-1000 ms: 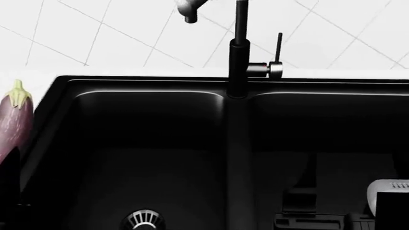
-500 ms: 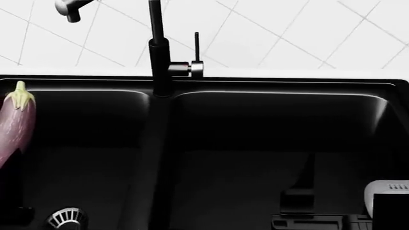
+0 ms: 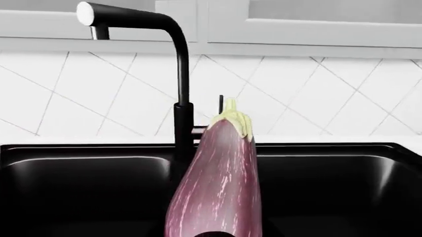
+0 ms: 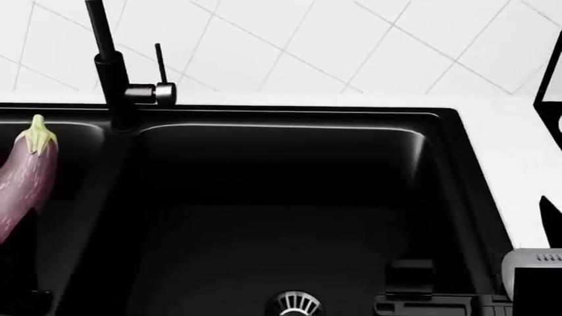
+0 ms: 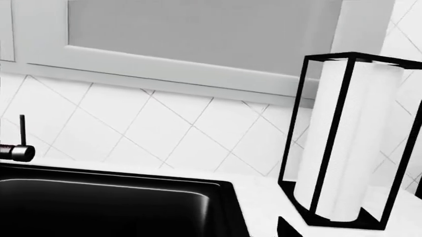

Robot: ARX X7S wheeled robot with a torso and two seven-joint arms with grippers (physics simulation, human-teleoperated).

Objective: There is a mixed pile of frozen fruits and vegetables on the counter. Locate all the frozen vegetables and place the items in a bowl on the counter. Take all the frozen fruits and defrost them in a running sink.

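Observation:
My left gripper [image 4: 20, 260] is shut on the lower end of the purple eggplant [image 4: 25, 184]. It holds the eggplant upright, pale green cap up, over the left side of the black sink [image 4: 290, 117]. In the left wrist view the eggplant [image 3: 214, 187] stands in front of the black faucet [image 3: 181, 74]; only a dark edge of the gripper [image 3: 211, 234] shows. My right gripper [image 4: 408, 280] is a dark shape low over the right basin, and its jaws are not clear. The pear, carrot and bowl are out of view.
The faucet [image 4: 110, 72] with its side lever [image 4: 160, 66] stands at the back left. A silver drain strainer [image 4: 296, 305] sits in the right basin. White counter [image 4: 518, 164] lies right of the sink, with a black-framed paper towel holder [image 5: 343, 138] on it. The wall is tiled.
The head view has swung to the right: the faucet and basin divider slid left and the sink's right rim and counter came into view. The eggplant stays at the view's left in my left gripper.

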